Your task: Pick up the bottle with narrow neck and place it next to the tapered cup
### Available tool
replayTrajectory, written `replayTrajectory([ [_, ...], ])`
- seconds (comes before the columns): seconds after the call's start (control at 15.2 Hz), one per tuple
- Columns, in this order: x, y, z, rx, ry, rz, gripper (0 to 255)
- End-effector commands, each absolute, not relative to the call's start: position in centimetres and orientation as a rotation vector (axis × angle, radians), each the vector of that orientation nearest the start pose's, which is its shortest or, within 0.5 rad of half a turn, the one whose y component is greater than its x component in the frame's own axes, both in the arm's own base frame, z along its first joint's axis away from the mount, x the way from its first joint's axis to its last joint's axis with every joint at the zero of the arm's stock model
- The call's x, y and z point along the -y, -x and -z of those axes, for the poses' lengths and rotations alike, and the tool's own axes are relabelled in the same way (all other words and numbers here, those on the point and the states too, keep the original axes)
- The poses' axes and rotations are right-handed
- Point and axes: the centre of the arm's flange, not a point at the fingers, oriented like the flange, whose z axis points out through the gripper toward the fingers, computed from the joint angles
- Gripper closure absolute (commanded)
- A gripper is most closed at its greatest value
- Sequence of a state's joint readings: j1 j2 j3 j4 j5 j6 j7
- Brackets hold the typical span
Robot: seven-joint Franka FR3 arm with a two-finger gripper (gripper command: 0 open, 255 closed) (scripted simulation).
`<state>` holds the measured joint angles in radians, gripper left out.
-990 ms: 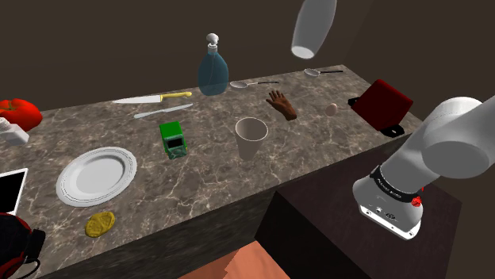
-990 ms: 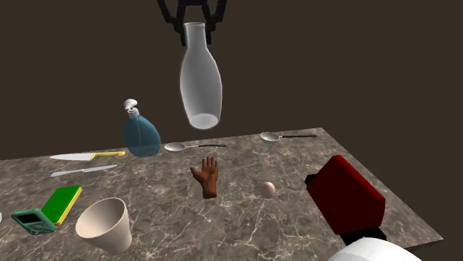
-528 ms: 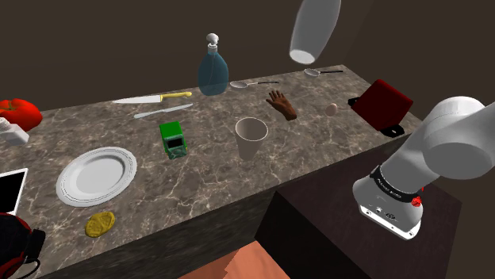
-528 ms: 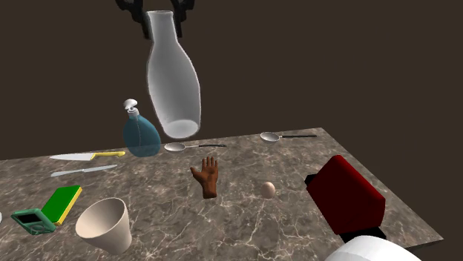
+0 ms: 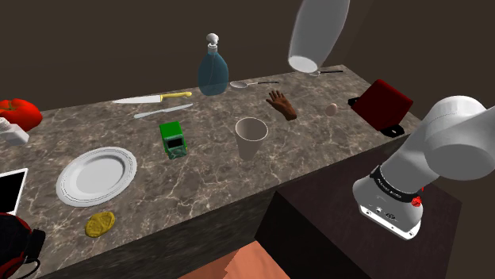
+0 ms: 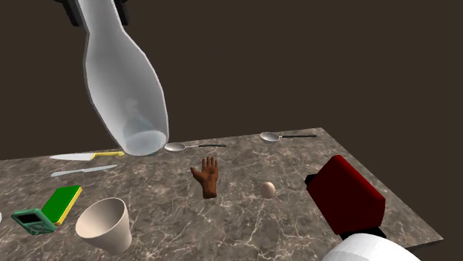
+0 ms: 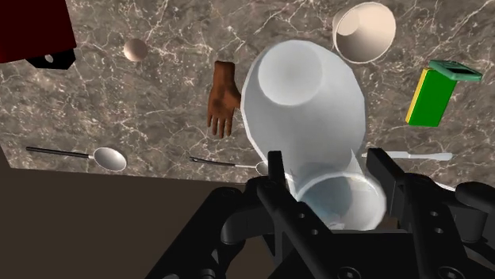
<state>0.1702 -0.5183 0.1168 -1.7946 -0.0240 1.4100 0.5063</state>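
The white arm [image 5: 444, 150] rises from its dark stand [image 5: 317, 230] at the shoulder view's lower right, its upper arm running out of the picture at the right edge. The black gripper [image 7: 328, 162] points down at the counter. Its two fingers [image 7: 275, 166] clasp the narrow neck of the bottle [image 5: 316, 32] from either side. The bottle is pale and see-through. It hangs in the air, tilted, with its wide base lowest, above the far edge of the counter and clear of everything on it.

Plain dark brown walls [image 6: 334, 67] stand behind. The counter [image 5: 214, 170] is a long slab of dark brown marble with pale veins. A red box [image 5: 381, 105] sits at the end nearest the stand. A white plate [image 5: 96, 175] lies toward the shoulder view's left. The tapered cup [image 5: 251, 137] stands upright near the middle, well apart from the bottle. A blue soap bottle [image 5: 212, 67] stands by the far edge, with a yellow-handled knife [image 5: 151, 99] near it. A green box [image 5: 172, 139] rests between plate and cup. A small brown model hand [image 6: 207, 176] lies beyond the cup, an egg [image 6: 268, 190] lies between it and the red box, and a spoon [image 6: 286, 136] lies at the far edge.
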Motion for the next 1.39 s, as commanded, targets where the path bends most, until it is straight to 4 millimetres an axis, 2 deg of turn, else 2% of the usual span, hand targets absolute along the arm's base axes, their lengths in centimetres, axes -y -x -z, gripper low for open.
replayTrajectory([
  [0.0,-13.0,-33.3,-74.2,-0.374,3.136,0.240,255],
  [1.32,-13.0,-33.3,-63.6,-0.374,3.136,0.240,255],
])
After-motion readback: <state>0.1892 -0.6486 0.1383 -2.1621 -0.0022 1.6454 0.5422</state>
